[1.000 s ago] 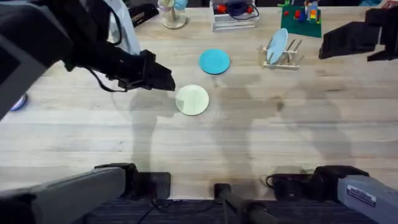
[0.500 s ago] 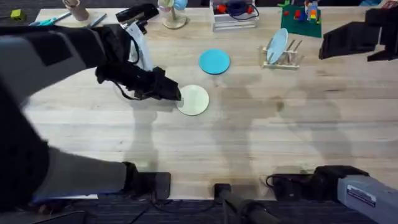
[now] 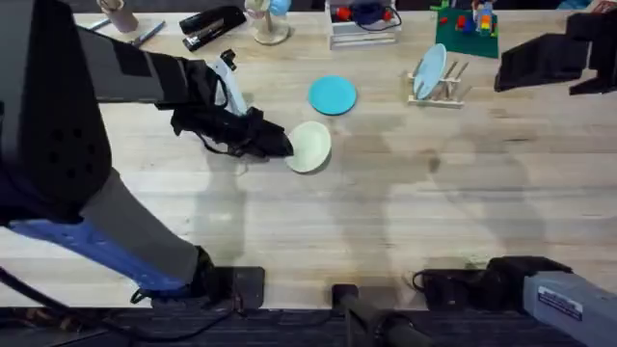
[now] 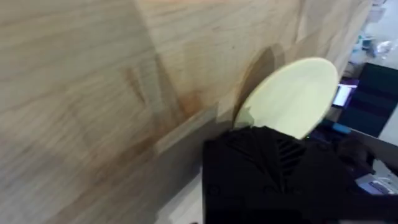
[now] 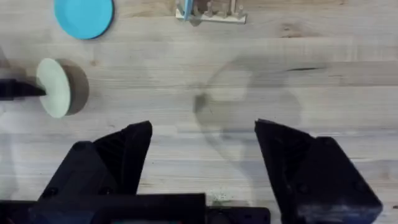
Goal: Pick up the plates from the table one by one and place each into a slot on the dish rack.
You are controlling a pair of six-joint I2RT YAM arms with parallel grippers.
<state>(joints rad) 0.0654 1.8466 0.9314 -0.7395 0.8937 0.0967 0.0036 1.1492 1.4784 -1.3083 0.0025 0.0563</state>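
Since a second ago the left gripper [image 3: 280, 146] has pressed on the cream plate [image 3: 310, 146] and tipped its edge off the table [image 3: 386, 222], near the turquoise plate [image 3: 333, 95]. Right gripper [image 5: 202, 146] hangs open. Left fingertips show over the plate rim; the dish rack [image 3: 439, 89] is well apart.

- Even, bright light falls on the table [image 3: 405, 222], with soft grey shadows.
- The left arm [image 3: 58, 145] looms dark and blurred near the camera.

The light wooden table [image 3: 386, 222] carries a turquoise plate [image 3: 333, 95] and the dish rack [image 3: 439, 87].
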